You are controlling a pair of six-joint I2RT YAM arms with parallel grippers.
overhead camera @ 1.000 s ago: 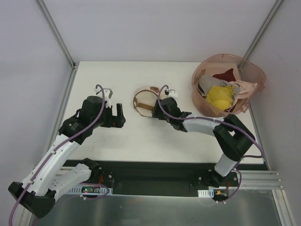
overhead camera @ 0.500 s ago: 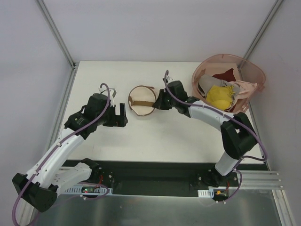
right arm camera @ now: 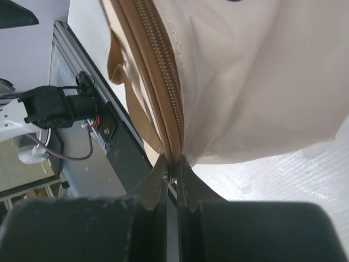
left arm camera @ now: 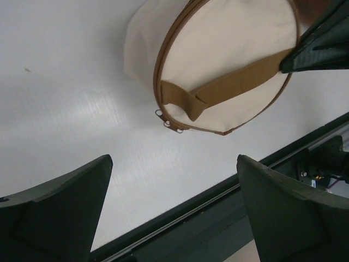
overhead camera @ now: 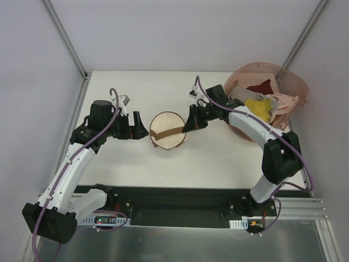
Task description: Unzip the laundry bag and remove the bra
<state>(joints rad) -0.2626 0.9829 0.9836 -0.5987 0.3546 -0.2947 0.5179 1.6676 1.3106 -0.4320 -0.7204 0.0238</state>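
The laundry bag, a cream round pouch with brown zipper trim and a brown strap, is at mid-table with its strapped round face turned up. My right gripper is shut on the zipper trim at the bag's right edge; in the right wrist view the fingertips pinch the brown zipper below the cream fabric. My left gripper stands open just left of the bag, nothing between its fingers. Small metal rings hang at the trim facing it. The bra is hidden.
A pink translucent basket sits at the back right with a yellow garment and a dark red cloth inside, right behind my right arm. The table's dark front rail runs close below the left gripper.
My right gripper has shut on the bag's zipper edge and turned the bag so its strapped face shows, shifting it nearer. The left gripper has barely moved, still open.
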